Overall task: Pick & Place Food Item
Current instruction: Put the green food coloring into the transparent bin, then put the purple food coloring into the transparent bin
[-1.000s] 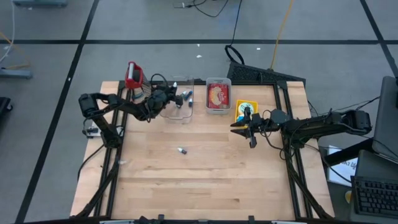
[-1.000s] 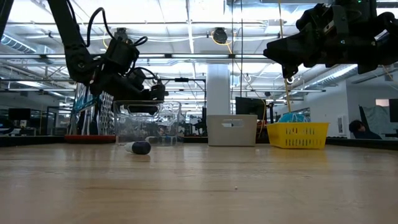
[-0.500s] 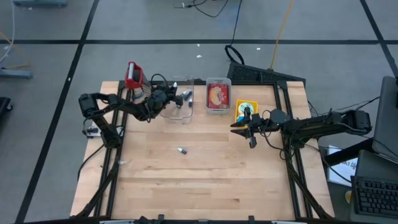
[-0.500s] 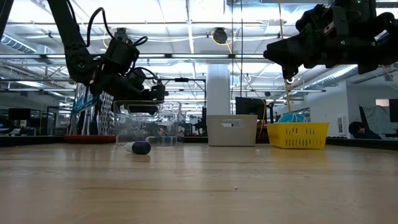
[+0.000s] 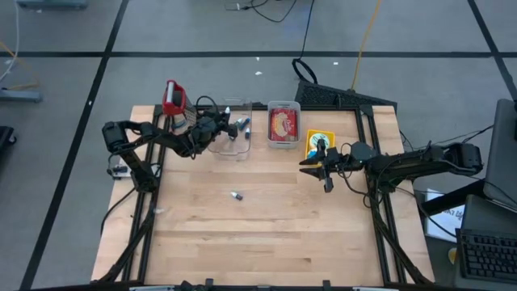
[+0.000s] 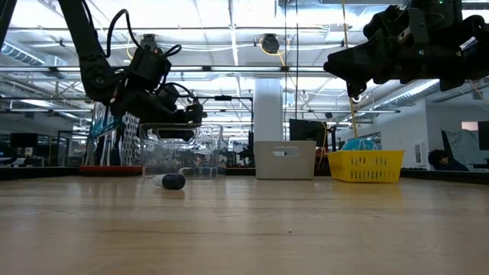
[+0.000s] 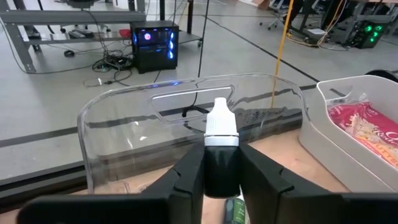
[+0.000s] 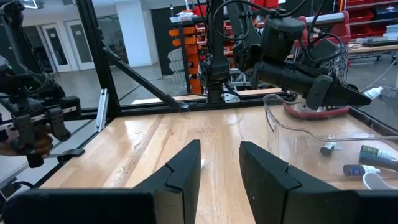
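My left gripper (image 5: 220,125) is above the near left part of a clear plastic container (image 5: 233,137) at the table's far side. It is shut on a small dark bottle with a white cap (image 7: 221,147). In the low view it hangs over the container (image 6: 183,153). A second small dark bottle (image 5: 236,196) lies on its side on the wood in the middle of the table, and shows in the low view (image 6: 170,182). My right gripper (image 5: 310,165) is open and empty above the table's right half, and its fingers (image 8: 186,165) point toward the table's left. My left gripper pinches the small bottle's dark body (image 7: 221,171) between its two fingers, one on each side. The white cap (image 7: 221,124) sticks up past the fingertips. The bottle is lifted clear of the table.
A white bin with a red food packet (image 5: 283,125) stands right of the clear container. A yellow basket stands by the right gripper. Several small bottles (image 8: 373,152) lie in the clear container. A red item (image 5: 173,97) sits at the far left corner.
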Controlling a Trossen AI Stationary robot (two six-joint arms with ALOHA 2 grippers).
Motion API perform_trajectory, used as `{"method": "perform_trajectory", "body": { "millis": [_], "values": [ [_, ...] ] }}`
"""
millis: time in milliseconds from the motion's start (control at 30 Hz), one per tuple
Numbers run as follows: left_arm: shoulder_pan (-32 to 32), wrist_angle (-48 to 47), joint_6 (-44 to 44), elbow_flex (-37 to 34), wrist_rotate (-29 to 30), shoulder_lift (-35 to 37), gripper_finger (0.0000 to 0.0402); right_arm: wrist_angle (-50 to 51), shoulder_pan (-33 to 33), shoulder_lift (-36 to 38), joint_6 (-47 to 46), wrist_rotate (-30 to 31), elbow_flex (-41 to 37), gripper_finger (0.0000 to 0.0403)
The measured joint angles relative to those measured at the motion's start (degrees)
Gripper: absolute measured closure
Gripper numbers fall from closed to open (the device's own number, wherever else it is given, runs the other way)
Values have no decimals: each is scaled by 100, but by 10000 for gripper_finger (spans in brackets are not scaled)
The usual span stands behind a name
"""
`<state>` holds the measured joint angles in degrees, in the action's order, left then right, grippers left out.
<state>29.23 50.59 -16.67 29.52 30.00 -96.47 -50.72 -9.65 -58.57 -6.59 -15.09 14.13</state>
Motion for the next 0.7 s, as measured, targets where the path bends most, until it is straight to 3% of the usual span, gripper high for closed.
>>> {"method": "perform_trajectory", "body": {
  "millis": [367,700],
  "values": [
    [-7,-180,7,-1,-83,0,217,0,0,0,1,0,0,303],
    [-637,-306,989,-5,-1365,933,206,-1,0,0,0,0,0,303]
  ]
}}
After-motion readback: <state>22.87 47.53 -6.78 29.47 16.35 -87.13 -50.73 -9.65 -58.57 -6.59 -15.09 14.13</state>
